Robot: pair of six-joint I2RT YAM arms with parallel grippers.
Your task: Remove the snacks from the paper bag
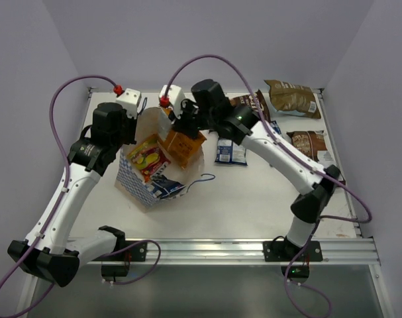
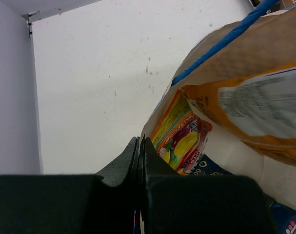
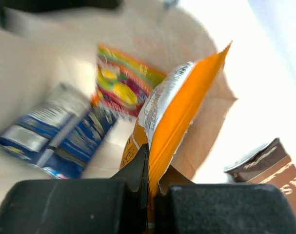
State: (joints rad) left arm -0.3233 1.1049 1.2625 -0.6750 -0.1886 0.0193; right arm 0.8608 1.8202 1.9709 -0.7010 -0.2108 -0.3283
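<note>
The blue-and-white checkered paper bag (image 1: 136, 180) stands with its mouth open upward. My left gripper (image 1: 130, 140) is shut on the bag's rim; a thin strip of paper shows between its fingers (image 2: 148, 161). My right gripper (image 1: 185, 127) is shut on the top edge of the large orange bag (image 1: 184, 148) (image 3: 187, 102) at the bag's mouth. Inside lie a red-yellow packet (image 1: 148, 159) (image 2: 179, 139) (image 3: 121, 83) and small blue packets (image 1: 165, 188) (image 3: 65, 131). The bag's inner wall (image 3: 206, 122) stands behind the orange bag.
Three brown chip bags (image 1: 293, 98), (image 1: 310, 141), (image 1: 255, 103) lie at the back right, one of them by my right fingers (image 3: 265, 165). A small blue packet (image 1: 230, 152) rests on the table mid-right. A blue cord handle (image 1: 204, 179) (image 2: 226, 41) trails from the bag.
</note>
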